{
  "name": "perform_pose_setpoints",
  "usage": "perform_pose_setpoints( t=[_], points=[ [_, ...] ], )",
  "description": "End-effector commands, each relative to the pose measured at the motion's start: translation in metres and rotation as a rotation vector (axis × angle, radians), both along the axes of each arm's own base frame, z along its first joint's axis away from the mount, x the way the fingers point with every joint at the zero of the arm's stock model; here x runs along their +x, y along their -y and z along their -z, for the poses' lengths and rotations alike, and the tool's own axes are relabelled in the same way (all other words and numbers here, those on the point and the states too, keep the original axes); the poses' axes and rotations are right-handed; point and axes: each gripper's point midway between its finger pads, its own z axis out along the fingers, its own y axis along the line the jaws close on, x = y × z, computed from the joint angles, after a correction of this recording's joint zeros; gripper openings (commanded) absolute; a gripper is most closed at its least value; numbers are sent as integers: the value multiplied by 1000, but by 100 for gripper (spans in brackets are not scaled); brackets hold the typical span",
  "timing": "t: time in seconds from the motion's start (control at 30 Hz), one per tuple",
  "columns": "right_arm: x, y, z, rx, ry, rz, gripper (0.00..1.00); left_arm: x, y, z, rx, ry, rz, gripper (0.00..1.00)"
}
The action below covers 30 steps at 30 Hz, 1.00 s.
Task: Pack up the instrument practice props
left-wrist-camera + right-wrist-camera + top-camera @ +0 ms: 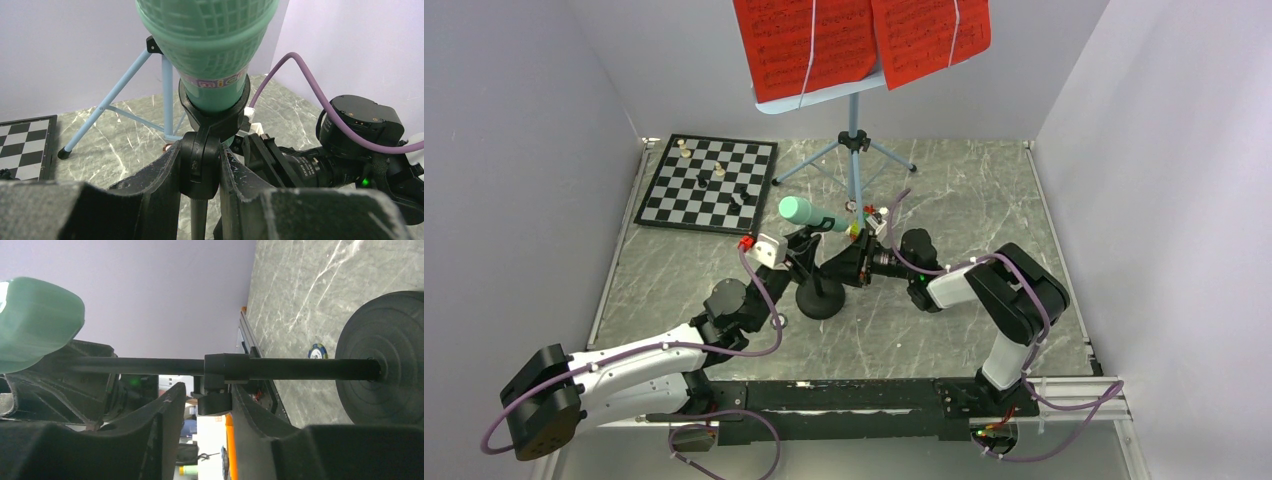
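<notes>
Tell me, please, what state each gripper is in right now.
Left gripper: closed on the mic stand at its clip joint.
Right gripper: straddles the stand's pole collar; whether it grips cannot be told.

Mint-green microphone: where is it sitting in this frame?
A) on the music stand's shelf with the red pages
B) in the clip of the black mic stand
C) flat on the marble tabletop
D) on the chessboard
B: the left wrist view shows the mint-green microphone seated in the ring clip at the top of the black mic stand.
</notes>
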Motion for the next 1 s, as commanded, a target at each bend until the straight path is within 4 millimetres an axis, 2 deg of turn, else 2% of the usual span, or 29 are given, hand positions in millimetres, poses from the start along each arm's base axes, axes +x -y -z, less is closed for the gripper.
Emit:
perform_pose_setpoints(
  t=[0.0,0.2,0.4,0.53,0.6,0.73,0.87,0.97],
  points=[
    [-7,-9,-28,59,99,-75,39,1,0,31,84,-56,-15,0],
    [-7,-11,-31,84,96,-95,32,0,-1,31,87,-53,-17,0],
    [-5,-13,-34,95,113,-108,0,-1,0,34,98,-58,-16,0],
    [-3,-12,-32,36,187,-105,0,0,2,38,110,-71,-16,0],
    [0,-10,-21,-61,216,-91,0,1,4,41,121,-80,-14,0],
    [6,0,-15,-226,370,-50,0,1,5,45,126,-88,-13,0],
    [11,12,-1,-408,511,-6,0,1,7,49,133,-99,-8,0],
    [9,17,8,-519,584,-2,0,0,10,52,136,-109,0,0]
  ],
)
